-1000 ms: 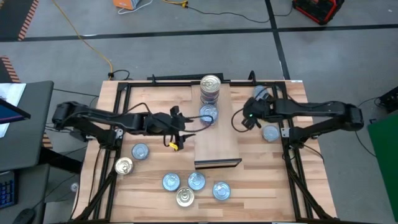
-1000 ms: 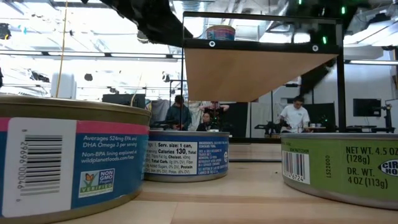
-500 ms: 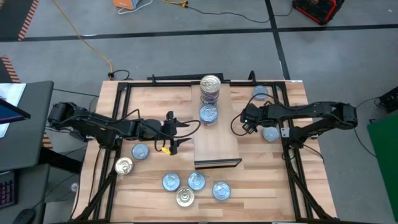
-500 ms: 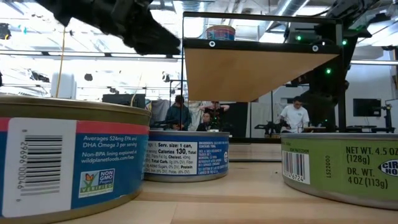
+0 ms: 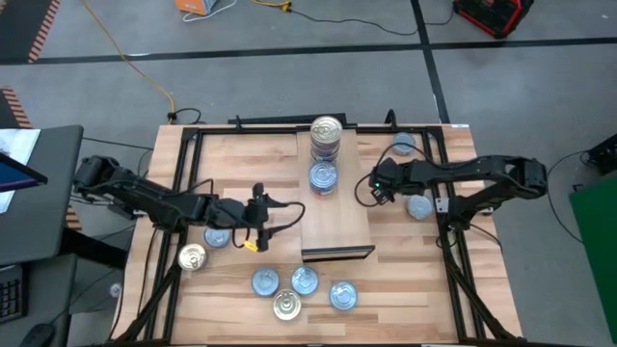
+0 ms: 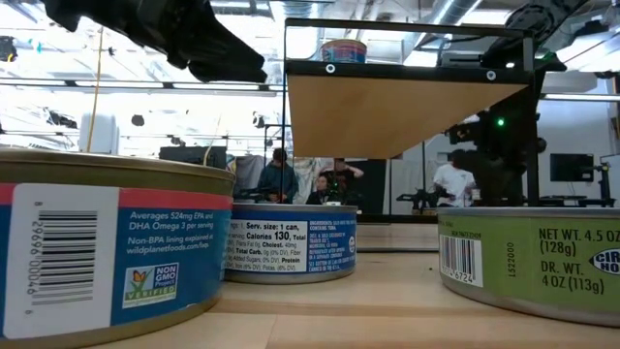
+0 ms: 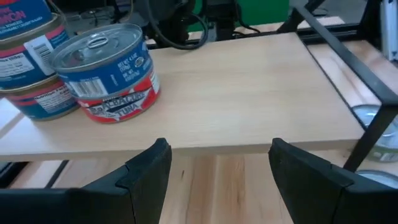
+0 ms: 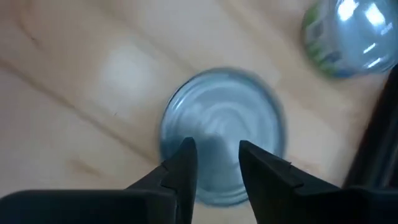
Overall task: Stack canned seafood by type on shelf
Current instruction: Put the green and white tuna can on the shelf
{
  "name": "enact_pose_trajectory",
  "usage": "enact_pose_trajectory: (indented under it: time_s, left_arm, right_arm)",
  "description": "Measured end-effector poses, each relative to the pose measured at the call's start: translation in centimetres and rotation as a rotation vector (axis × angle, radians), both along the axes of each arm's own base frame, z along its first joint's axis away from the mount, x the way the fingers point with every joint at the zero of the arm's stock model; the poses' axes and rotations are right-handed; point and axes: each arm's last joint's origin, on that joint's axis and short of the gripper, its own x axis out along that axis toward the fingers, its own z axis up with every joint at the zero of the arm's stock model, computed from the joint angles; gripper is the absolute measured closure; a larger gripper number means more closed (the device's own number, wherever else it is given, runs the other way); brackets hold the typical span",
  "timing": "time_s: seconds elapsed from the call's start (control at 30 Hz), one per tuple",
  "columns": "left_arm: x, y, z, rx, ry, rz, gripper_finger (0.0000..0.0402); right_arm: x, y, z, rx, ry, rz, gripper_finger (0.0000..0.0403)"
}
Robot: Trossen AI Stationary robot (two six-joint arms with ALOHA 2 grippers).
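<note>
Quick look at edges and room first: the shelf (image 5: 339, 224) sits mid-frame in the high view, running from the top of the table (image 5: 241, 164) down to its dark front edge, and the whole lower half of it is bare board. The tins on it are bunched at the upper end. There's a stack (image 5: 326, 135) with a shiny silver top, and a single blue-topped tin (image 5: 323, 178) just below it in the picture, touching or nearly so, can't tell. The left gripper (image 5: 260, 220) hangs just off the shelf's left edge, a bit left of center. In the left wrist view its fingers (image 7: 148, 174) are spread wide with nothing between them, and the shelf's edge lies right across in front. The right gripper (image 5: 381, 183) is just off the shelf's right edge, squeezed between the board and the black frame rail (image 5: 442, 207). Its wrist view shows the jaws with only a narrow gap, holding nothing, over a blurry blue-topped tin (image 8: 221, 149), with a green-labelled one (image 8: 348, 37) in the upper right corner. Loose tins: a cluster (image 5: 301, 289) at lower center in front of the shelf, mostly blue tops plus one gold. Two more (image 5: 193, 256) sit at lower left, one half under the left arm, and two (image 5: 419, 206) at right by the rail. Up close the labels are blue with red on the single shelf tin (image 7: 106, 71), and green on a front tin (image 6: 533, 257).
</note>
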Motion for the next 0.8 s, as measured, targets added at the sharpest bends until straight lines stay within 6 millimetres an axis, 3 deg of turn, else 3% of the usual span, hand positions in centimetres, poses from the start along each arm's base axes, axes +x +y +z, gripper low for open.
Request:
enact_pose_trajectory:
  time_s: [0.3,0.8]
  left_arm:
    - [-0.1,-0.2,-0.2,0.011,0.017,0.023,0.0143]
    - [-0.2,-0.2,-0.3,0.005,0.029,0.027,0.0143]
  right_arm:
    - [0.4,0.7,-1.9,0.054,0.029,0.014,0.0258]
    - [0.5,5.4,-0.7,0.168,-0.087,0.138,0.0258]
